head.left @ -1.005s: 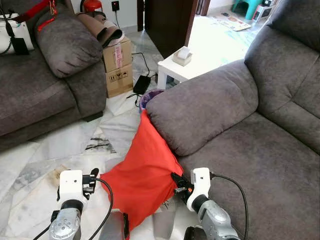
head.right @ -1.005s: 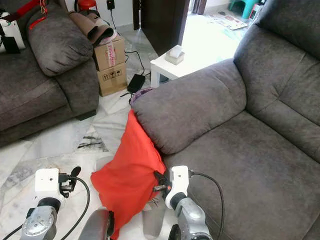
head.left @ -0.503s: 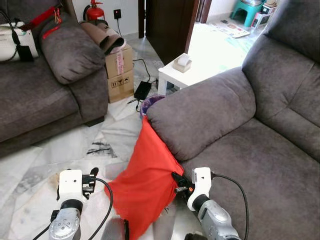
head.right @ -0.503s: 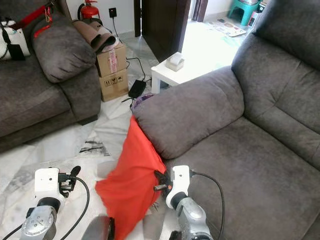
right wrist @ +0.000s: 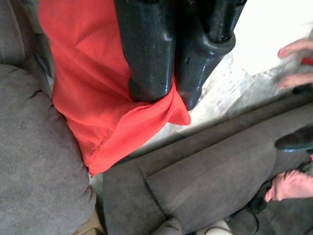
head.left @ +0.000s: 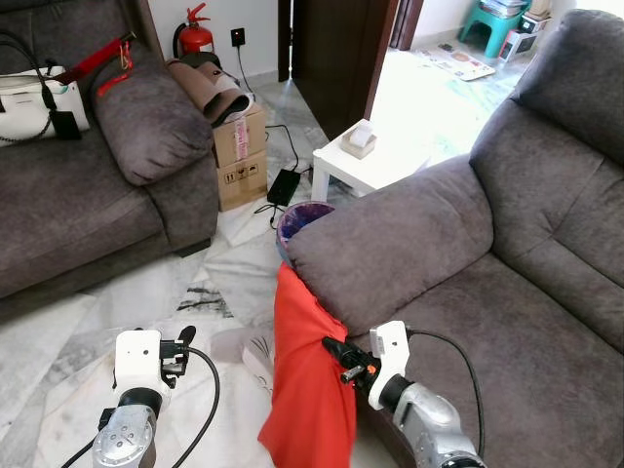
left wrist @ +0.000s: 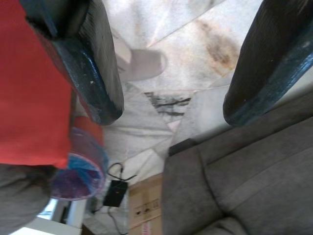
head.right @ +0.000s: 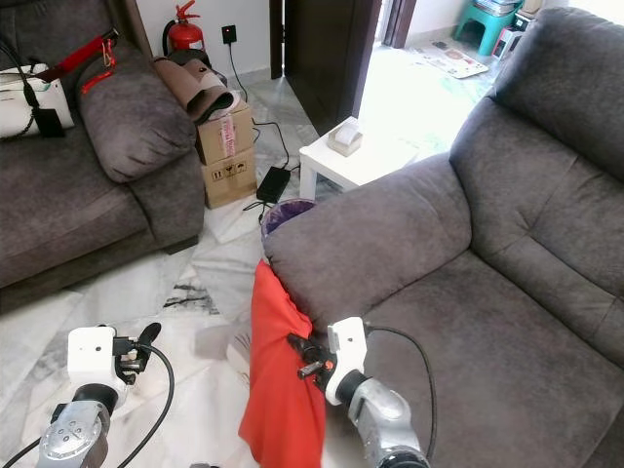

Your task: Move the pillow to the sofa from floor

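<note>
Sofa (head.left: 507, 292) seat is to the robot's right, armrest just above the pillow (head.left: 310, 390). Pillow hangs long axis vertical against the sofa front, off the floor. Right gripper (right wrist: 168, 73) clamped on its edge; left gripper (left wrist: 171, 63) fingers apart, empty, alongside.

Red fabric pillow (head.left: 310, 390): its lower end is cut by the bottom edge of the eye views; its right side is hidden behind the right gripper (head.left: 333, 348) and the armrest of the grey fabric sofa (head.left: 390, 244).
Purple round bin (head.left: 297, 216): mostly hidden behind the armrest, only part of the rim is seen.
Left gripper (left wrist: 168, 78): in the wrist view both black fingers are cut by the top edge.
Person's hand (right wrist: 296, 51): in the right wrist view, cut by the picture edge and blurred.
Pale slipper (head.left: 244, 346): partly hidden behind the pillow.
</note>
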